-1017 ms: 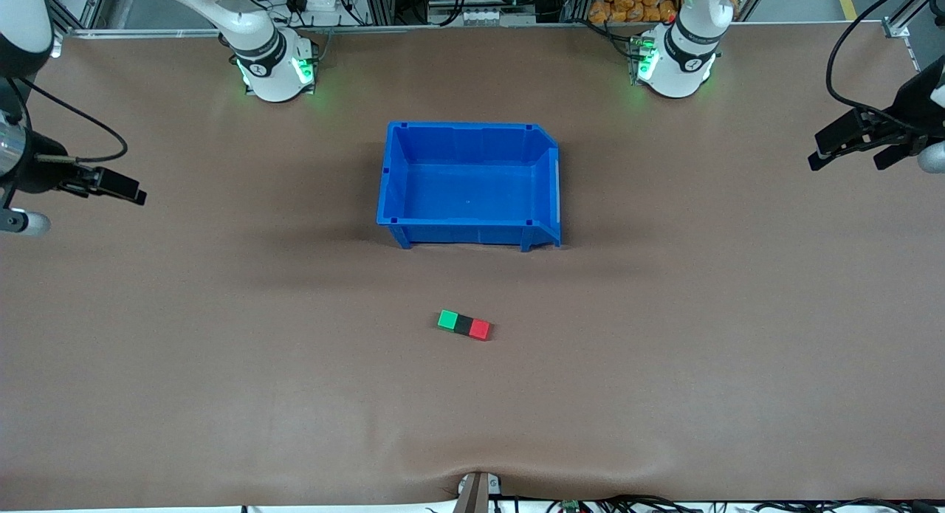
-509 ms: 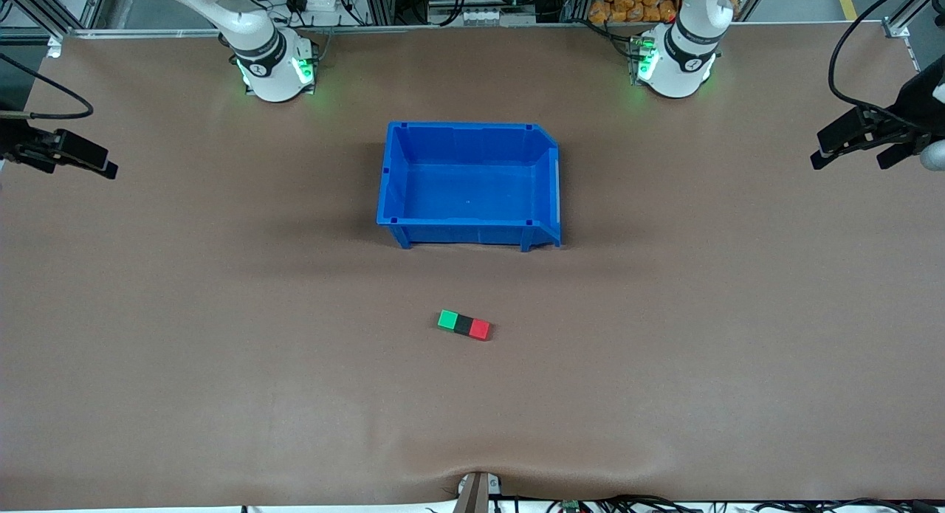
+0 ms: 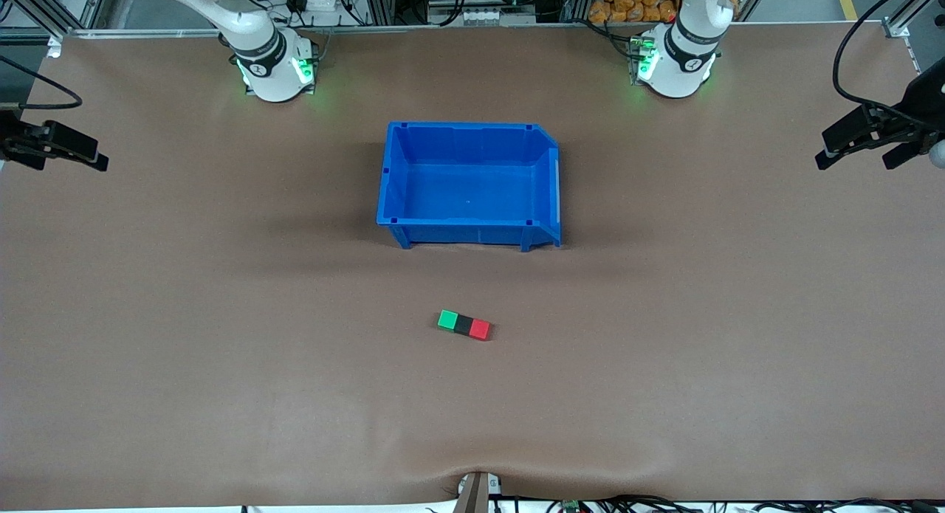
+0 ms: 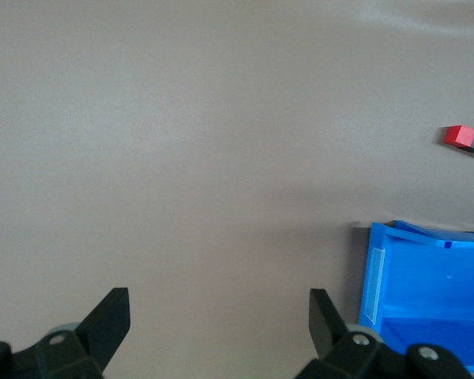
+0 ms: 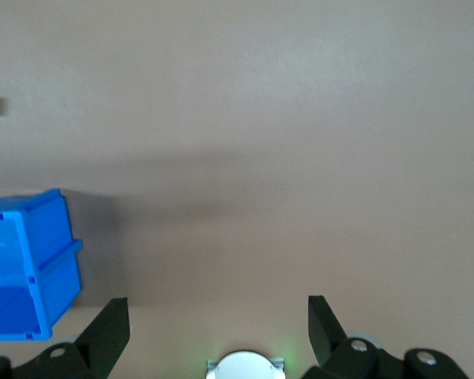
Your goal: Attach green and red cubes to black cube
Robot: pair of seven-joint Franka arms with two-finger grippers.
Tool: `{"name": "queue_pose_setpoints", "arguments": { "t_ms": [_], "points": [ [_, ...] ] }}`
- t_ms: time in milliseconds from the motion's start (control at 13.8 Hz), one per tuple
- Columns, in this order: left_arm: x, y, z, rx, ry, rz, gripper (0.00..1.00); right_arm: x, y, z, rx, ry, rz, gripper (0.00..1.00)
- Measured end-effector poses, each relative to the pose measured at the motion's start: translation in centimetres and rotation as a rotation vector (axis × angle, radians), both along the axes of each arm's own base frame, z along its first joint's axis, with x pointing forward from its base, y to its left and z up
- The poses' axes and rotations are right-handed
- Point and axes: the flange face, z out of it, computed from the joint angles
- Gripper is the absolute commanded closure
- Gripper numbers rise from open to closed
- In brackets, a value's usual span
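Brown tabletop: one plain matte sheet from end to end, carrying everything in play.
Writing: none readable anywhere; the pale patch on the bin's end wall is too small to make out.
Green cube: sitting on the tabletop, nearer the front camera than the bin, touching the black cube on the side toward the right arm's end.
Black cube: middle of the row, green cube touching one face and red cube touching the other.
Red cube: touching the black cube on the side toward the left arm's end; the three make one straight, slightly slanted bar.
Blue bin: open-topped and upright at mid-table between the two bases, well apart from the cube row.
Left gripper: up over the left arm's end of the tabletop, well apart from bin and cubes; jaws spread wide, holding nothing, touching nothing.
Right gripper: up over the edge at the right arm's end, well apart from the cubes; in the right wrist view its jaws stand wide with tabletop and part of a white arm base between them.
Left wrist view: red cube and a sliver of black and green at the frame's edge, a corner of the bin closer in.
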Motion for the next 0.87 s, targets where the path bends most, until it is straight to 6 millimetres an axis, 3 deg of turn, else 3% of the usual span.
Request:
{"name": "queue_pose_setpoints", "arguments": {
  "t_ms": [872],
  "points": [
    [-0.1,0.5,-0.8,0.056,0.048,0.002,0.00,0.1,1.7,1.1,-0.001,-0.038,0.036,0.00]
  ]
}}
